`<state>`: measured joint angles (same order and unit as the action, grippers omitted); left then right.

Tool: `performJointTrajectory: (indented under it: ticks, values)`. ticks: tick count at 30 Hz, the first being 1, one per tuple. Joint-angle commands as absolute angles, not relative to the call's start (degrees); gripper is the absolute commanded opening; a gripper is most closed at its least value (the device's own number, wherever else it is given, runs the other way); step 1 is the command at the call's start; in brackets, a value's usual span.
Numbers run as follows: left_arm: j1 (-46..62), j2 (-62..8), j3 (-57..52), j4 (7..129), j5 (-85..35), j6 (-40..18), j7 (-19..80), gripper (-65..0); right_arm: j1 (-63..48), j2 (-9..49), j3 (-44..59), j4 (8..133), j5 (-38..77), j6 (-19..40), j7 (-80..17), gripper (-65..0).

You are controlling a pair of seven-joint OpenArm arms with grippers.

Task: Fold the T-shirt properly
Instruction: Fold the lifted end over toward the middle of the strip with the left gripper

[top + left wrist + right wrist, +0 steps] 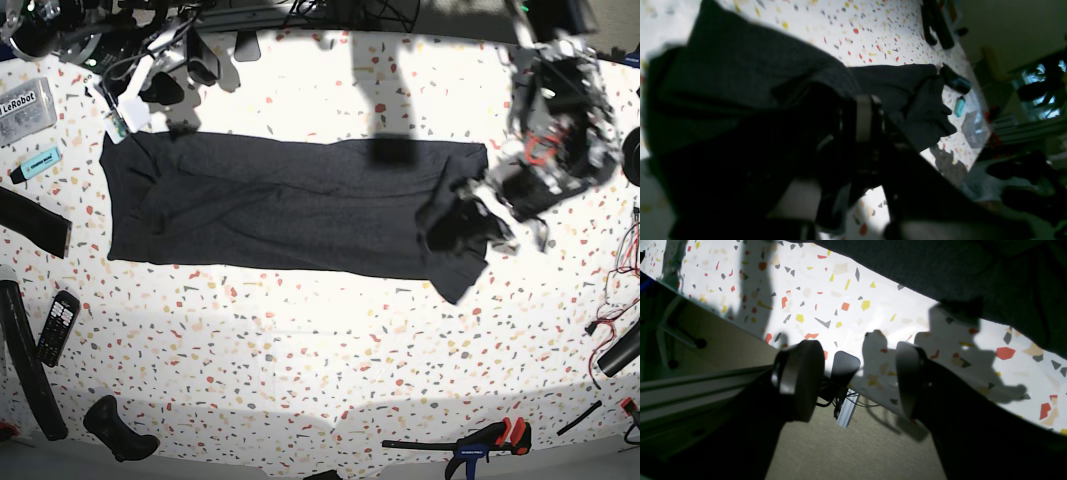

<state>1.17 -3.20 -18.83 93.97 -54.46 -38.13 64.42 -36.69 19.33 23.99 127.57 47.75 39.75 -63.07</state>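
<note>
1. The T-shirt [290, 205] lies in a long folded band across the terrazzo table [330, 350]; its right end is bunched up in the left gripper [478, 212], jaws clamped on the cloth.
2. The right gripper [857, 380], fingers apart, hangs off the shirt's far end — empty.
3. Risk: a one-sided pull could drag the band askew or spill the bunched end.

T-shirt [290, 205]: dark charcoal-grey, plain side up, folded into a long horizontal band and laid flat across the upper half of the speckled tabletop. Stretched from 9 o'clock to 3 o'clock. Lay smooth along most of its length, with slight creases at the 9 o'clock end. Was bunched and lifted off the surface at the 3 o'clock end, one corner drooping toward 5 o'clock.
</note>
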Motion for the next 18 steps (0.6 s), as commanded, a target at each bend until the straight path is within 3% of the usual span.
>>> performJointTrajectory:
  ticks: [1, 9, 18]
  values:
    - [0.9, -2.5, -19.0, 94.9, -55.2, -38.6, 62.7, -65.0, -36.9, 19.8, 24.3, 128.6, 48.7, 40.0, -62.0, -28.6]
    - [4.0, 2.9, -16.4, 94.9, -54.8, -38.6, 58.4, -65.0, -36.9, 19.8, 24.3, 128.6, 48.7, 40.0, -61.9, -28.6]
    - [3.8, 5.8, -4.4, 94.9, -43.4, -38.6, 55.2, -65.0, -36.9, 19.8, 24.3, 128.6, 48.7, 40.0, -61.9, -28.6]
